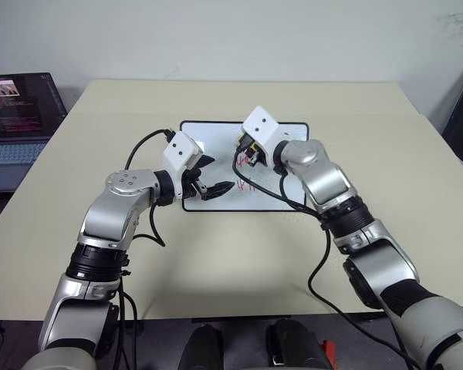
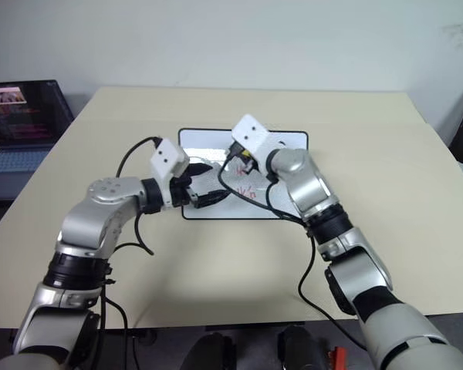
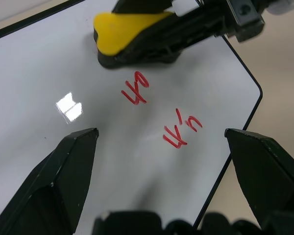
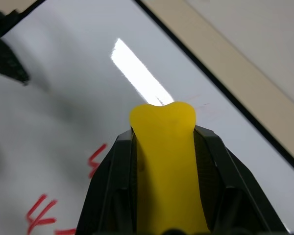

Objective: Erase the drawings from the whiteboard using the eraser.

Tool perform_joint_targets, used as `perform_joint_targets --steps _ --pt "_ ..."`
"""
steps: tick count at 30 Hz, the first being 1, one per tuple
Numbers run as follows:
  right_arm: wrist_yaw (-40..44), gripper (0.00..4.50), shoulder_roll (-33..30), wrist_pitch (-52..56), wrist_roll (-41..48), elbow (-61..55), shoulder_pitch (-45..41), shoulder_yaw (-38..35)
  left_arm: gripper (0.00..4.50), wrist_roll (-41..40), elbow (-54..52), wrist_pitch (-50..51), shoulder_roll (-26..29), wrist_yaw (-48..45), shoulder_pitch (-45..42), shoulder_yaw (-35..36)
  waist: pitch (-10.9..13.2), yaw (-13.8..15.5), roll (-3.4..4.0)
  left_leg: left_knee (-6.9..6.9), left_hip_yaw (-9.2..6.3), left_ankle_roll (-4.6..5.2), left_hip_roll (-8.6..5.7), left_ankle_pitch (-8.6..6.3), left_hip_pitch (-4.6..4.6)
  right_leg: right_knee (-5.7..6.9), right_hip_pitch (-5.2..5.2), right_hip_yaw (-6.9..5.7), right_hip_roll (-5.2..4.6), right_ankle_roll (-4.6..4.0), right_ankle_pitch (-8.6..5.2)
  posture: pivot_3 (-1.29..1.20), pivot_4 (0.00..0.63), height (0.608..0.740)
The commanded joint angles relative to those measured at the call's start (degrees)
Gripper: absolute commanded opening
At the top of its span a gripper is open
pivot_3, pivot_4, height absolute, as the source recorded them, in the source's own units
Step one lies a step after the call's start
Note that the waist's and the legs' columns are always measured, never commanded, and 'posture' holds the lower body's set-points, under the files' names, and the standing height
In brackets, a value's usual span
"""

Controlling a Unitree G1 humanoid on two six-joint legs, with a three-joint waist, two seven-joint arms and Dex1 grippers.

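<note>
- The small bright yellow block eraser (image 3: pixel 130 30) is clenched in the right pincer (image 4: pixel 162 147), its rounded end jutting past the black fingers and held low over the glossy white, black-framed whiteboard (image 1: pixel 289 202), which lies flat on the beige counter (image 1: pixel 216 254).
- The red handwritten marker drawings (image 3: pixel 159 113) are seen just beside the eraser, on the side nearer the robot; contact with the surface cannot be told.
- The left pincer (image 3: pixel 161 147) is spread wide and empty, hovering over the board's left part.
- A pull toward the robot is judged to be needed; the right arm is the nearer.
</note>
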Motion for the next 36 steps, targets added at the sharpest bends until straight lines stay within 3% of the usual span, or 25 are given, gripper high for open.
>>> perform_joint_targets --steps 1,9,27,31,36 --pt "0.57 1.23 0.02 2.01 0.19 -0.23 0.90 -0.35 4.50 -0.62 -1.97 -0.32 -0.27 -0.05 -0.82 0.53 0.00 0.00 0.00 0.00 -0.01 0.00 0.00 0.00 0.00 0.01 0.00 0.00 0.00 0.00 0.00 0.00 0.150 0.740" --pt "-2.21 1.23 0.99 3.98 5.03 -0.19 -3.02 -8.73 4.50 -0.46 -1.88 -0.47 -0.36 -0.10 -0.76 0.59 0.02 0.04 0.01 0.01 -0.02 0.00 0.00 0.00 -0.04 0.00 -0.01 -0.01 -0.01 0.00 0.00 0.00 0.150 0.740" --pt "-1.38 1.22 3.23 4.12 5.29 -1.06 -0.82 -6.00 4.50 -0.47 -1.95 -0.23 -0.05 0.07 -0.19 0.98 0.02 0.02 0.01 -0.04 0.01 0.02 0.01 -0.02 -0.09 -0.18 -0.01 -0.01 -0.01 0.00 0.00 0.00 0.150 0.740" --pt "-0.63 1.22 1.28 9.53 8.50 -13.60 1.74 -9.94 4.50 -0.65 -2.66 0.57 0.60 1.74 1.19 3.00 0.04 0.06 0.03 -0.05 -0.04 0.02 0.02 -0.02 -0.13 -0.21 -0.01 -0.05 -0.02 0.00 0.00 0.00 0.150 0.740" --pt "0.79 1.22 -3.23 19.97 13.90 -35.89 10.76 -14.12 4.50 -0.54 -2.32 1.53 1.61 3.81 2.52 5.15 0.05 0.21 0.04 -0.13 -0.11 0.08 0.06 -0.08 -0.27 -0.46 -0.04 -0.13 -0.03 0.01 0.00 0.00 0.150 0.740"
